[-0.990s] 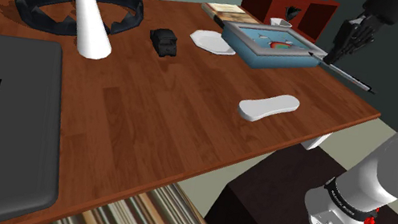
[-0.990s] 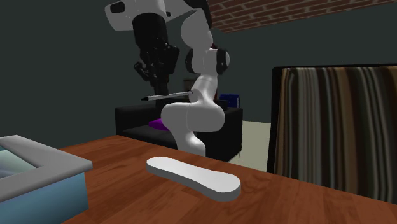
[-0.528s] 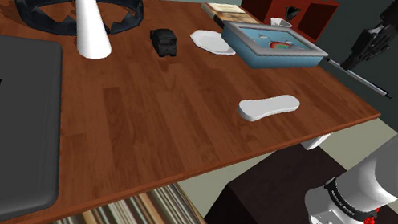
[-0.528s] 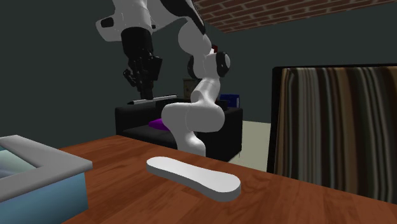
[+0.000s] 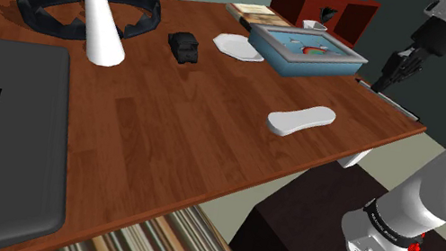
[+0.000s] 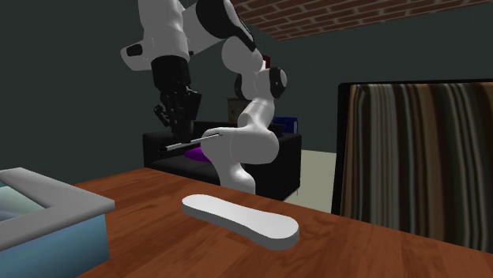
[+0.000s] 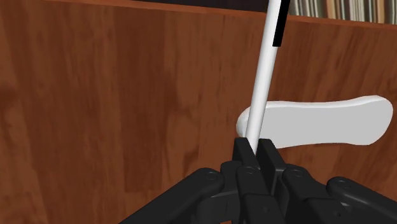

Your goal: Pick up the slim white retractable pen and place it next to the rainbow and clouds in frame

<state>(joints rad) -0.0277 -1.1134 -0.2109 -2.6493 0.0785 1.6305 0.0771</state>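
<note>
White pen [image 7: 262,83], pinched near its middle in the black gripper [image 7: 256,147], hanging in the air over the wooden table [image 5: 193,134] edge, close beside the blue frame [image 5: 310,49] corner, flat white pad [image 7: 331,121] lying on the wood nearby, arm [image 6: 237,47] arched overhead.

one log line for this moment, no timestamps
claw: shut on pen | pen: in air above table edge, near rainbow frame | placed: not yet
</note>
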